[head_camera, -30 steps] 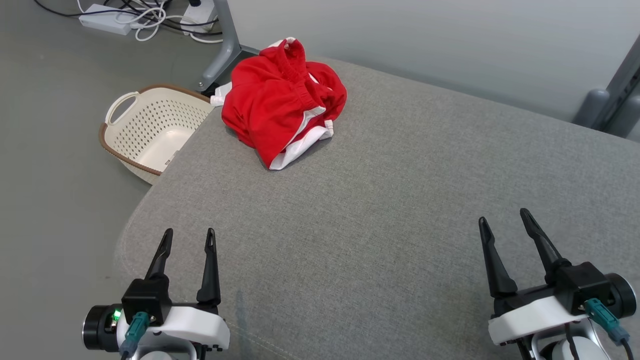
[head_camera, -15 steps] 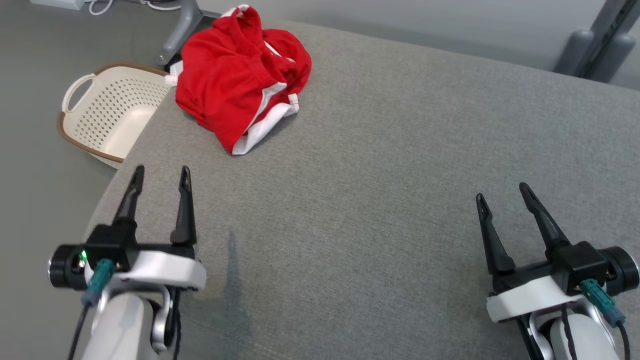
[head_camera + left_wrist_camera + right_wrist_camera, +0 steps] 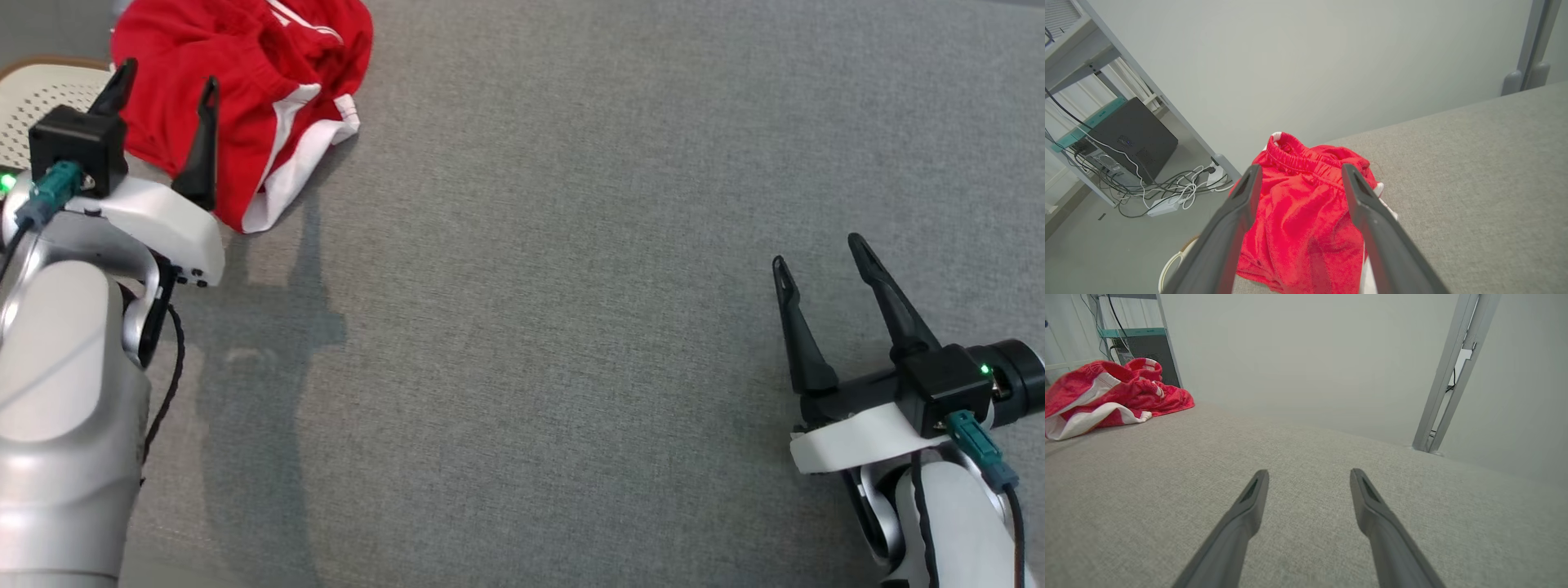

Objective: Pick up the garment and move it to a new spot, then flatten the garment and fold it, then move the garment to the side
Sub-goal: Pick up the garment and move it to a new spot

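**Left arm arrived at the red garment, nothing gripped yet**

In the last second the head camera tipped down, so the whole picture shifted; we did not count this as a move of the things. What really changed was our left gripper (image 3: 167,75). It had gone forward from the near left edge of the grey cushion (image 3: 571,245) to the garment (image 3: 269,41), and its two fingers now framed the red cloth. Its jaws stood wide open and held nothing; whether the tips already touched the cloth we could not tell. The garment was still a crumpled heap at the far left corner of the cushion, just beside the cream basket (image 3: 28,94). Our right gripper (image 3: 816,251) stayed at the near right, well apart from the garment, also wide open and empty. We judged that the first step, the pick-up, was only beginning. The left fingers would next need to go down into the heap and close on a good fold.
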You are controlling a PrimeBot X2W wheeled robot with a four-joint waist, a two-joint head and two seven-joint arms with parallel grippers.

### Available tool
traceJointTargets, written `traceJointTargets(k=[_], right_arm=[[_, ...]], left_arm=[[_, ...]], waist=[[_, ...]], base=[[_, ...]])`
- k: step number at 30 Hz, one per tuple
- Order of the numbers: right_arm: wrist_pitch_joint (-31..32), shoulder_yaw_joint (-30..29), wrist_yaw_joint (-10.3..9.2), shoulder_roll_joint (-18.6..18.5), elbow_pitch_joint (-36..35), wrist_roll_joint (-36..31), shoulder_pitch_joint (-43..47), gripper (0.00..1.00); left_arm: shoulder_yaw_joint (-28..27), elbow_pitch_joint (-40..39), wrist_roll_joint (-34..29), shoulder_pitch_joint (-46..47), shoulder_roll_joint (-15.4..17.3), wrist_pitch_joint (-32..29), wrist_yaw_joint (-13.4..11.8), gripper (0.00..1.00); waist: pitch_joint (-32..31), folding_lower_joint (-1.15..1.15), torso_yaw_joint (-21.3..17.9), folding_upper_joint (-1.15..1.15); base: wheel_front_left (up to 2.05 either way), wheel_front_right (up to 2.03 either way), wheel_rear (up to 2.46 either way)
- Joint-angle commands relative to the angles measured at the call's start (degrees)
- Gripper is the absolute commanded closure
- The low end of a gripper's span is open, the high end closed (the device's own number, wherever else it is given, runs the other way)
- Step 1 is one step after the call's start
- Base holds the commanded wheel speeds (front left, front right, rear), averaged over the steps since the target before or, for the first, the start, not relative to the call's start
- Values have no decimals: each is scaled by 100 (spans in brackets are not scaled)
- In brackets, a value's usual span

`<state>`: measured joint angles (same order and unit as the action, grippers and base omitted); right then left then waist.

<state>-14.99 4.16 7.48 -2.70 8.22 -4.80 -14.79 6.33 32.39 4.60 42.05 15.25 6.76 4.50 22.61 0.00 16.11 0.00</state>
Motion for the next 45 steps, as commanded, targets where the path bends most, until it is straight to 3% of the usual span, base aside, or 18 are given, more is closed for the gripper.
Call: traceJointTargets(k=[1,11,16,17,18,19,34,45], right_arm=[[-30,-18,3,-35,-44,-61,-95,0],[-30,-2,3,-35,-133,-183,-318,0],[-30,40,3,-35,-121,-131,-375,0],[-30,42,3,-35,-126,-113,-390,0],[-30,44,3,-36,-133,-98,-409,0],[-30,37,3,-36,-146,-83,-424,0],[-30,-75,3,-36,-97,245,-206,0],[-30,-162,3,-35,-18,678,150,0]], left_arm=[[36,184,14,190,76,-127,65,0],[410,1425,241,865,390,-746,273,0],[380,1890,265,1014,541,-665,178,3],[375,1971,285,1047,549,-649,162,56],[375,2036,298,1080,562,-621,161,74],[377,2089,310,1109,580,-595,163,100],[687,2046,38,1480,742,30,46,100],[1303,1203,-217,1793,654,-149,208,100]], waist=[[245,0,-215,0],[645,0,-459,0],[708,0,-533,0],[711,0,-544,0],[711,0,-555,0],[708,0,-565,0],[46,0,-590,0],[-734,0,-762,0]], base=[[0,0,0],[0,0,0],[0,0,0],[0,0,0],[0,0,0],[0,0,0],[0,0,0],[0,0,0]])
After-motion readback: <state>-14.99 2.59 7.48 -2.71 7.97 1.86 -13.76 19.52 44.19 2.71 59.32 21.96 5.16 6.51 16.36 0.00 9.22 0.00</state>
